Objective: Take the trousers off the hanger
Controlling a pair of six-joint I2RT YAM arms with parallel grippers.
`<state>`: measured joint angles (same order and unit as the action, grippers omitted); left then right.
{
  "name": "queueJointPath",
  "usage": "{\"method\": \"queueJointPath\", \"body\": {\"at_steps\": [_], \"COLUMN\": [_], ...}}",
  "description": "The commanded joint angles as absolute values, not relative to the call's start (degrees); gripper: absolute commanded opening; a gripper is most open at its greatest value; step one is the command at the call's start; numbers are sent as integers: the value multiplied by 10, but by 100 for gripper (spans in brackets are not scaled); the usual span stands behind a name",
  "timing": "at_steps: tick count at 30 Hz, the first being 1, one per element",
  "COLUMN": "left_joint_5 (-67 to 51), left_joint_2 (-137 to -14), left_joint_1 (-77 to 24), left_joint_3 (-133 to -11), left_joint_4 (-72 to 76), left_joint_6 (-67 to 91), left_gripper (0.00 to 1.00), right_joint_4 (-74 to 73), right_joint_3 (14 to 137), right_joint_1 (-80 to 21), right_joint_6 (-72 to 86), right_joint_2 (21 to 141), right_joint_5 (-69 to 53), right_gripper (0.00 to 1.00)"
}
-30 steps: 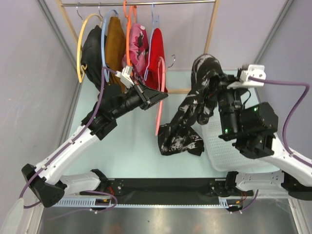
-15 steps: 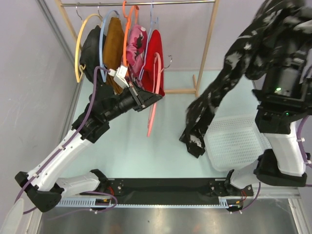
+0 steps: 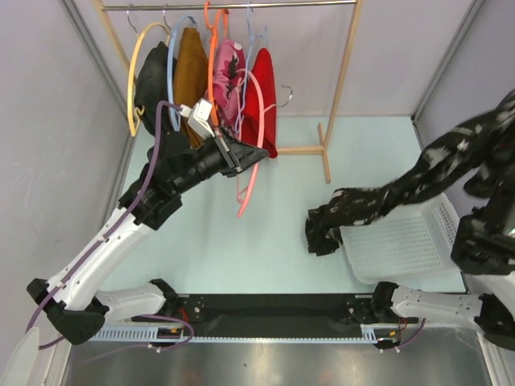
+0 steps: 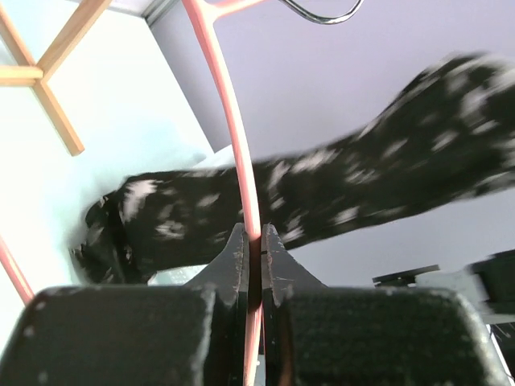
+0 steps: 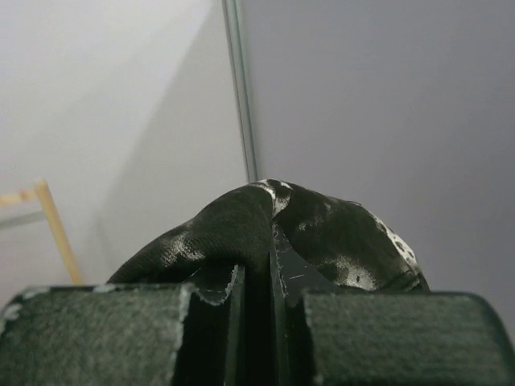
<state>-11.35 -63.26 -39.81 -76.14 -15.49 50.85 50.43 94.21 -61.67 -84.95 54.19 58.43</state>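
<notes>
Pale green worktop (image 3: 241,241), and the black trousers (image 3: 418,181) with white splotches stretch slantwise from the right jaws, clamped shut on a fold, to a bunched end beside the white basket (image 3: 402,245). Left jaws pinch the pink hanger (image 4: 233,137); red trousers (image 3: 257,108) hang on the rail (image 3: 306,5).

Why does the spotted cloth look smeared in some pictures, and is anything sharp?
Left wrist view: the black spotted trousers are smeared, likely motion blur, while the pink hanger in the left gripper is fairly crisp. Top view: they look slightly soft. Right wrist view: their fold in the right gripper is sharp.
</notes>
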Motion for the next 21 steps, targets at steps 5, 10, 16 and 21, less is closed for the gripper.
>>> {"method": "queueJointPath", "body": {"at_steps": [5,10,16,21], "left_joint_5": [-123,-125,-126,-134], "left_joint_2": [-631,-614,-596,-593], "left_joint_1": [-406,-407,-407,-407], "left_joint_3": [-768,-758,-740,-732], "left_joint_4": [-107,-105,-111,-110], "left_joint_6": [492,496,492,497], "left_gripper": [0,0,1,0], "right_joint_4": [635,633,633,634], "right_joint_3": [633,450,344,333], "right_joint_1": [-614,-544,-496,-472], "right_joint_6": [-785,-722,-680,-655], "right_joint_2": [389,374,358,398], "right_joint_5": [743,839,905,971], "right_gripper": [0,0,0,0]}}
